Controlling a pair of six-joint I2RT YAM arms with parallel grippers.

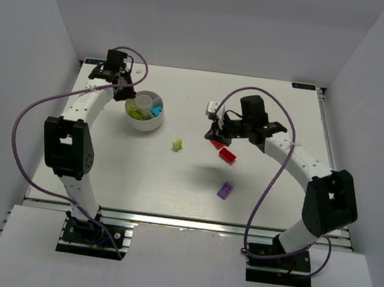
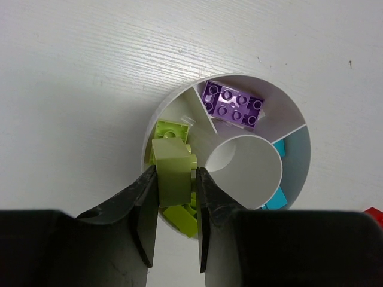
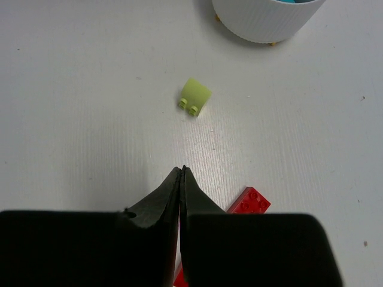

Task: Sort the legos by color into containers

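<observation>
Left gripper [image 2: 175, 179] — jaws clamped on a lime-green brick [image 2: 172, 160] above the dish [image 2: 239, 76], over its green wedge, evidently for a colour-matched drop; right gripper [image 3: 181, 173] — jaws pressed together, nothing between them, beside a red brick [image 3: 249, 202].

A white, finely grained bench [image 1: 172, 183] is boxed in by plain pale walls [image 1: 208, 18] behind and on both sides. An aluminium rail [image 1: 188, 222] edges its near side. Lighting is soft, even.
</observation>
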